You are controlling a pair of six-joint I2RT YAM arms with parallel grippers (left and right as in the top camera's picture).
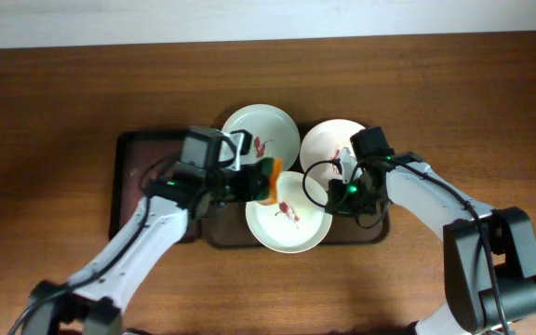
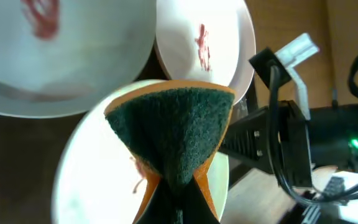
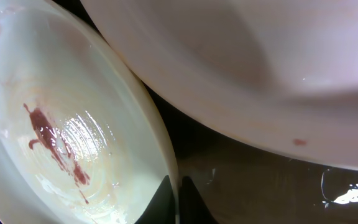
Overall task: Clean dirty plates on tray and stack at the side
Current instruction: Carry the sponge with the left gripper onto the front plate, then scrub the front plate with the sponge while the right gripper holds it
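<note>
Left wrist view puts the left pincer (image 2: 176, 202) clamped on a sponge (image 2: 169, 130), pinched at its narrow end so that it fans out, with the dark green scouring face toward the lens and an orange layer along the edges. Only this view shows the green face clearly; overhead gives just a small patch of it and a sliver of orange. Under the sponge lies the front plate (image 2: 92, 180), white, with a small red smear beside the sponge's edge. Whether the sponge touches it cannot be told.

The right wrist view shows the right pincer (image 3: 178, 200) closed on that plate's rim, the thin white edge running between its two dark fingers. Overhead hides this grip under the wrist. Here the plate's well is glossy and carries a red streak with faint circular marks around it. The right-hand plate (image 3: 260, 62) fills the upper part, with one tiny red speck low on its wall. A strip of dark tray (image 3: 247, 177) separates the two.

Overhead, all three plates sit crowded in the tray's right half. The back plate (image 1: 273, 126), red-smeared, juts past the far rim, and the front plate reaches the near rim. Their edges lie close together. The wood-grain counter (image 1: 45, 112) stretches wide on both sides of the tray.
</note>
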